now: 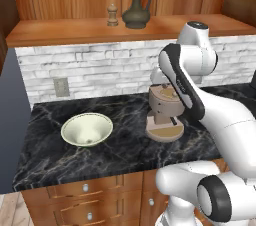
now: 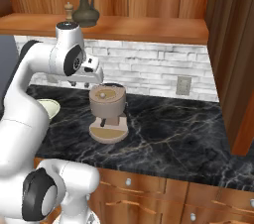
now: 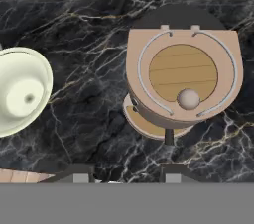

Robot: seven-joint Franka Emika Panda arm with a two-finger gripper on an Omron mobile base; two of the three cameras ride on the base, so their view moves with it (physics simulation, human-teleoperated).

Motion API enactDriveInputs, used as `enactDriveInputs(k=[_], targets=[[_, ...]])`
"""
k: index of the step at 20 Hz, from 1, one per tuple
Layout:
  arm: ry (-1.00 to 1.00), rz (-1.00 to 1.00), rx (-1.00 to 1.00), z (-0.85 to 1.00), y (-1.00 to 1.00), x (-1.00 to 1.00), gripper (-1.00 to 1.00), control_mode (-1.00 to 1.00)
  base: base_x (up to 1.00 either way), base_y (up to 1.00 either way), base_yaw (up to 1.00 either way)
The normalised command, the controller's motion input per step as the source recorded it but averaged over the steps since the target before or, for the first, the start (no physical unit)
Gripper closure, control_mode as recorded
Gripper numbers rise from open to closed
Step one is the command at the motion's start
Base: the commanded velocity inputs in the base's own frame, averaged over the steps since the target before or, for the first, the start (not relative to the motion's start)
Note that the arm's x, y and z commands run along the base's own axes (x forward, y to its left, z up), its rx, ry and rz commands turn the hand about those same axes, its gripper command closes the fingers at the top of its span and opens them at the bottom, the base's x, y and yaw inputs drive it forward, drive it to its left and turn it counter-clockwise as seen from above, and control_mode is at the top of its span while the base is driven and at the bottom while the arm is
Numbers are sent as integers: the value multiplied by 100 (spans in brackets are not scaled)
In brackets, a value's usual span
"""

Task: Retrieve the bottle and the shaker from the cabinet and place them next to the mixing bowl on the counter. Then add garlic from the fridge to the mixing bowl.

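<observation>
Nothing was held: the tool [image 3: 124, 171], fingers apart, hung over the worktop [image 3: 89, 119]; the bottle [image 1: 136, 5] remained to be fetched.

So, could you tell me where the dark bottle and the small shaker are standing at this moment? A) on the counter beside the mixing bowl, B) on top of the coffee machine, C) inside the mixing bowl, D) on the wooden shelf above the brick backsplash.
D: the bottle and the shaker stand side by side on the wooden shelf, well above the mixing bowl on the counter.
</observation>
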Motion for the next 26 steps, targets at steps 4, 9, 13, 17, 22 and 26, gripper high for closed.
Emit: enactDriveInputs(k=[4,9,13,17,22,26], targets=[[-18,0,5,1,-2,-11,-100,-100,0,0,0],[-35,-3,6,24,-14,-50,-100,-100,0,0,0],[-37,0,0,74,0,-35,-100,-100,0,0,0],[-26,0,0,100,0,-5,-100,-100,0,0,0],[-22,0,0,100,-1,0,-100,-100,0,0,0],[-9,0,0,77,-9,0,-100,-100,0,0,0]])
